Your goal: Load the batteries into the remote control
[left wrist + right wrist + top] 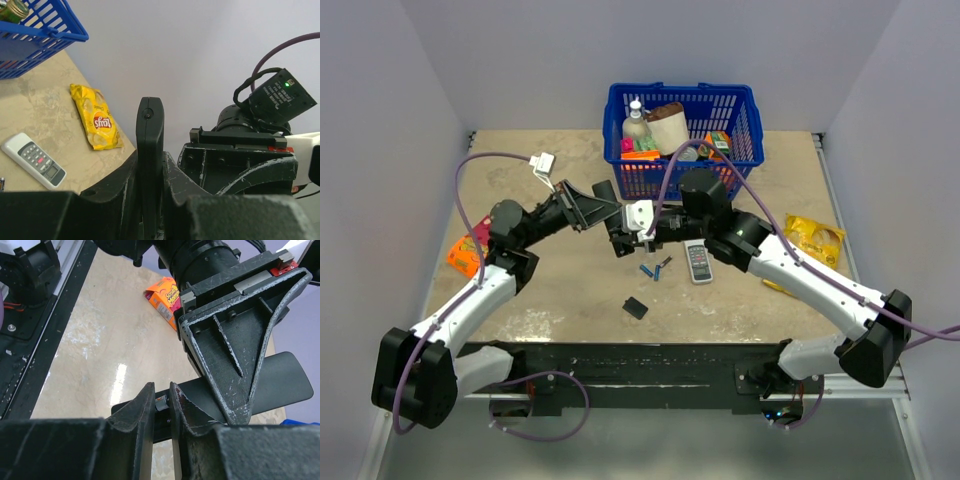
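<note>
Left gripper [150, 161] raised above the table [560, 290], its fingers clamped on the black remote [150, 125], which stands edge-on between them; right gripper [161, 390] at one end of the remote, fingers a narrow gap apart around a small pale thing; whether it is pinched cannot be told; batteries [653, 268] lie on the table below, just beside the white remote [698, 262]; black cover [635, 308] lies nearer the bases.

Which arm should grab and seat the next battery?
Right. The left gripper is shut on the remote control, holding it up. The right gripper sits right at it, and the loose batteries lie close by.
</note>
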You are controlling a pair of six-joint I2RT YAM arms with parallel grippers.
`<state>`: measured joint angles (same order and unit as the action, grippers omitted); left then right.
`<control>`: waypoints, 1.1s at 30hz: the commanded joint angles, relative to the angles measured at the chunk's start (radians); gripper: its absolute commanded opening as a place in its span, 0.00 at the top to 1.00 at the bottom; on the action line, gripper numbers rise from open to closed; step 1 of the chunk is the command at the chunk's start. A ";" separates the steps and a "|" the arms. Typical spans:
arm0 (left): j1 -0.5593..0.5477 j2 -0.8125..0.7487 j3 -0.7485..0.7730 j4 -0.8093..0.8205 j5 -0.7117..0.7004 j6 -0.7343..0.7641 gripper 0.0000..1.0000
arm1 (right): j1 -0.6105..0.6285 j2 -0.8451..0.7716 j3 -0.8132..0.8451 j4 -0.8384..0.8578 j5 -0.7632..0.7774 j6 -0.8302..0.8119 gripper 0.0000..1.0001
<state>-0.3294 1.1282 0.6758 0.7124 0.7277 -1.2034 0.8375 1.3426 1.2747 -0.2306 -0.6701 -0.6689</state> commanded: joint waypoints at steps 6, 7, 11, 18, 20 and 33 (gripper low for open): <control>0.000 -0.051 -0.016 0.334 -0.126 -0.174 1.00 | 0.002 0.001 -0.060 -0.044 -0.057 0.040 0.81; 0.000 -0.051 -0.018 0.361 -0.132 -0.183 1.00 | 0.002 0.000 -0.064 -0.044 -0.056 0.040 0.82; 0.000 -0.056 -0.018 0.400 -0.157 -0.212 1.00 | 0.002 -0.002 -0.090 -0.042 -0.054 0.043 0.84; 0.000 -0.071 -0.012 0.414 -0.165 -0.229 1.00 | 0.000 -0.007 -0.143 -0.024 -0.026 0.051 0.84; 0.000 -0.074 -0.010 0.418 -0.163 -0.234 1.00 | -0.002 -0.011 -0.156 -0.012 -0.005 0.057 0.83; 0.000 -0.059 0.021 0.522 -0.119 -0.295 1.00 | -0.031 0.035 -0.244 0.108 0.039 0.143 0.83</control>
<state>-0.3271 1.1183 0.6235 0.9428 0.6647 -1.3708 0.8234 1.2964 1.1145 0.0891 -0.6994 -0.5995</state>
